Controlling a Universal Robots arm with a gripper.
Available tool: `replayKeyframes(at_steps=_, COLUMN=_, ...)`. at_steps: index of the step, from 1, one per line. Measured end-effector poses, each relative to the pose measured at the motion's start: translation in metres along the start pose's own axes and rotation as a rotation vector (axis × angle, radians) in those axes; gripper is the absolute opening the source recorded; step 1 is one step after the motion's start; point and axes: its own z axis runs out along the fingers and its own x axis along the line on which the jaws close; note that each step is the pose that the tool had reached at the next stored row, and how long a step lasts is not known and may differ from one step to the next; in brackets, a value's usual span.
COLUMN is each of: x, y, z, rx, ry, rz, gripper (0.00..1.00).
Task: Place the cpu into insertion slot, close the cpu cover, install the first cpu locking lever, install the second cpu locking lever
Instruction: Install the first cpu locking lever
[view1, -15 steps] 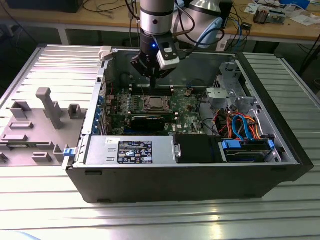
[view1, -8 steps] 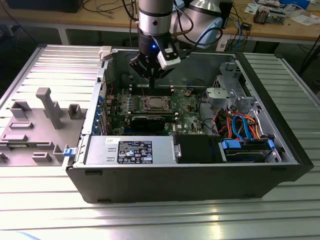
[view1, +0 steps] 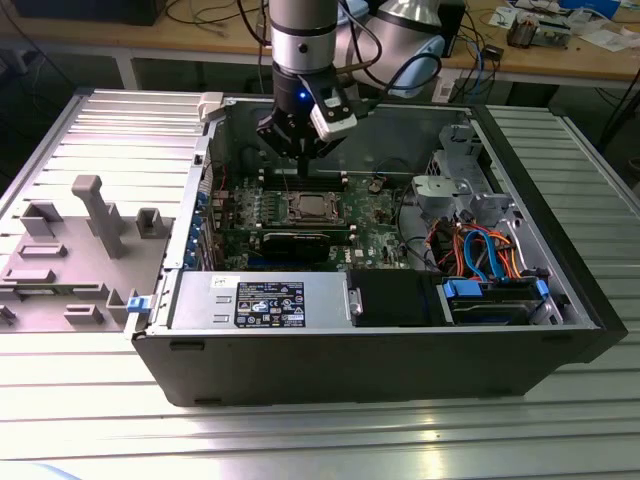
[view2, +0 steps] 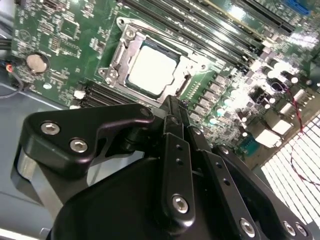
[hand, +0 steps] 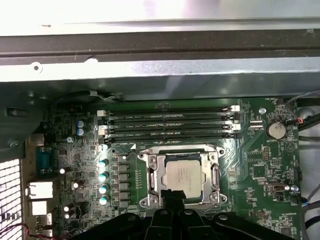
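In the exterior view, a grey fixture (view1: 70, 250) lay left of the open case (view1: 400, 370). Mid-board, the gripper (view1: 303, 150) hung over the cpu (view1: 308, 208), fingers together. In the first wrist view the cpu sat in the slot (hand: 144, 201) under the cover (hand: 155, 174). The levers were plain to see.

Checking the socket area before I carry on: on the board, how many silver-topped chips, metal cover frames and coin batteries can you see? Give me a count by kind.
Silver-topped chip: 1
Metal cover frame: 1
Coin battery: 1
Total: 3
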Motion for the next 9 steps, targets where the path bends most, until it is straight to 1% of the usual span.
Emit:
replayKeyframes(at_steps=2, x=0.0007, y=-0.0001, z=0.0003, rx=-0.0006, ry=0.0007, rz=-0.008, gripper=0.11)
replayKeyframes(at_steps=3, x=0.0008, y=-0.0001, z=0.0005, rx=-0.0016, ry=0.0026, rz=-0.035, gripper=0.11)
replayKeyframes(at_steps=5, x=0.0015, y=0.0004, z=0.0007, rx=-0.0026, ry=0.0119, rz=-0.044, gripper=0.11)
replayKeyframes(at_steps=8, x=0.0034, y=0.0013, z=0.0008, rx=-0.0024, ry=0.0300, rz=-0.043, gripper=0.11)
replayKeyframes(at_steps=9, x=0.0050, y=0.0013, z=0.0009, rx=-0.0022, ry=0.0309, rz=-0.044, gripper=0.11)
